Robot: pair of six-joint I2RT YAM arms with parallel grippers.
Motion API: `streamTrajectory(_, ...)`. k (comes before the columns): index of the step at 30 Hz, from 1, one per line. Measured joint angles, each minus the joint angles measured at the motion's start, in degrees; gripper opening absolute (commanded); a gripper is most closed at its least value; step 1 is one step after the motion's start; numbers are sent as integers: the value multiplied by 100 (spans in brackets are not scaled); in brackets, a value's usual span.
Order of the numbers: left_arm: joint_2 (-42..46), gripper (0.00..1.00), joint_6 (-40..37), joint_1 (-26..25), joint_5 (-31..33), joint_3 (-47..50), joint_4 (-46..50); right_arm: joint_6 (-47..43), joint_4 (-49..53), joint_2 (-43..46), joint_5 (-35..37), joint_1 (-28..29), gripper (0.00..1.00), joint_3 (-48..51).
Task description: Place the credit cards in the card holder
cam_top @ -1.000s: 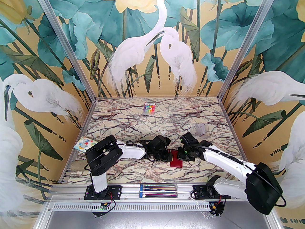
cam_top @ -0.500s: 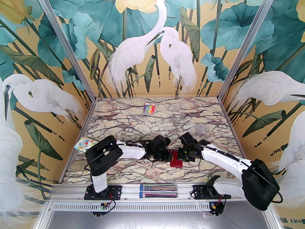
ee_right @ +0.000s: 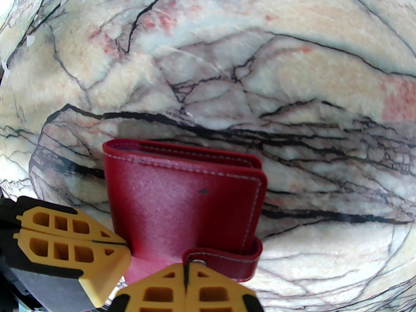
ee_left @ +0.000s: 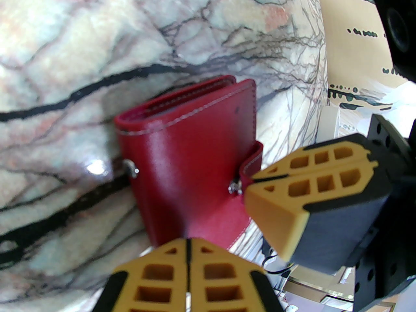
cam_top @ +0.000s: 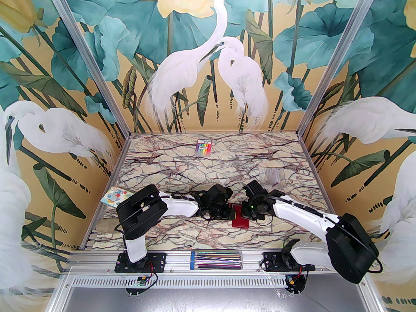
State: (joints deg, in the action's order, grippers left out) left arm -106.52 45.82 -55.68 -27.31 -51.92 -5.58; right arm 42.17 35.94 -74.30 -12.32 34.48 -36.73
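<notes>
Overhead, I am seeing the wallet (cam_top: 240, 222) lying folded on the table (cam_top: 195, 174) between left claw (cam_top: 230, 212) and right claw (cam_top: 248, 214). Left wrist: the left claw is clenching, tips touching the wallet's edge. Right wrist: the right claw is clenching at the tab (ee_right: 227, 262); a grip I cannot confirm.

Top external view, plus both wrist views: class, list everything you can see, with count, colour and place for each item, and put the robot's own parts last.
card holder: one, dark red, folded shut, near centre of the table between the grippers
striped pack: one, rainbow stripes, far centre
clear plastic box: one, transparent, right side
patterned square: one, white with colourful print, left edge
clear tube of sticks: one, iridescent, on the near rail
table: one, veined marble
left gripper: one, yellow-black, shut, at the holder's left edge
right gripper: one, yellow-black, shut, at the holder's snap tab
</notes>
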Motion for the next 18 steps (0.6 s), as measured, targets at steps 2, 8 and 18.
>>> streamTrajectory(2,0,5,-2,0,0,0,0,0,-17,-22,-2,0,0,-2)
streamTrajectory(8,0,5,-2,0,0,0,0,0,-9,-114,-20,0,0,-55)
streamTrajectory(18,0,5,-2,0,0,0,0,0,57,-315,-28,0,0,-173)
